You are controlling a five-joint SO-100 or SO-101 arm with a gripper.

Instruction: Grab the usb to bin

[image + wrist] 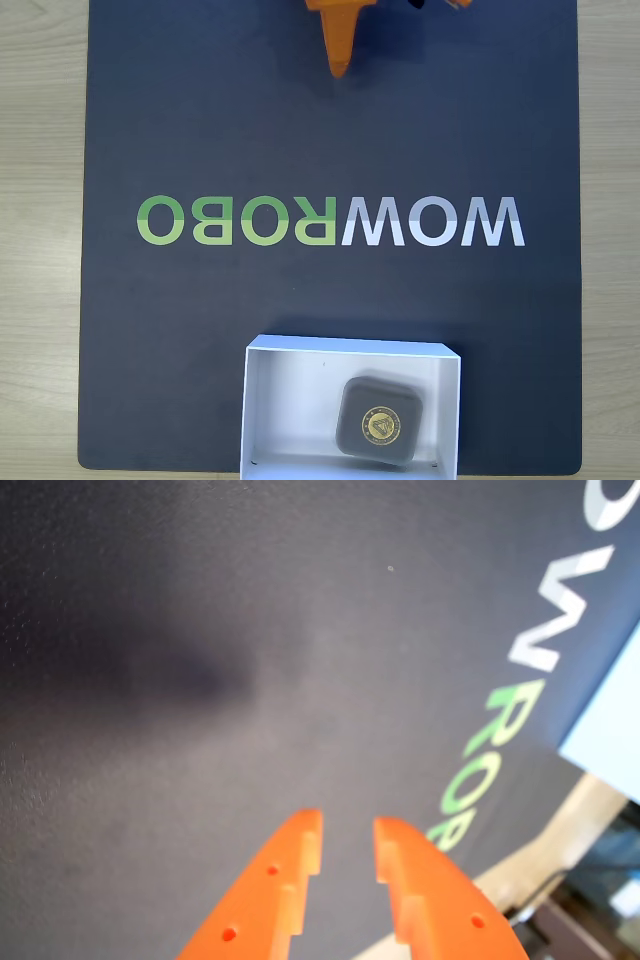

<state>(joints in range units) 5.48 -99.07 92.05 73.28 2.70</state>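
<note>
At the bottom edge of the fixed view, you have the bin [262,400], white and shallow, sitting on the dark mat [200,330]; its near side runs out of the picture. Inside it, toward the right half of the floor, lies the usb [380,421], flat, gold emblem facing up. It looks to sit just clear of the right wall, though the blur there makes that hard to confirm.

Mat: dark, covering most of the pale wood desk [40,200], which shows as strips on either side. The printed lettering [330,221] crosses the middle, reading upside down in the fixed view, green letters on the left and white on the right.

Pincer [339,74]: orange, entering at the top edge of the fixed view, well apart from the bin, on the far side of the lettering. In the wrist view you see the pincer [347,842] from behind, its two fingers [290,865] parted by a narrow gap with nothing between them, bare mat beyond. A pale corner of the bin [615,730] shows at the right edge of that view.
</note>
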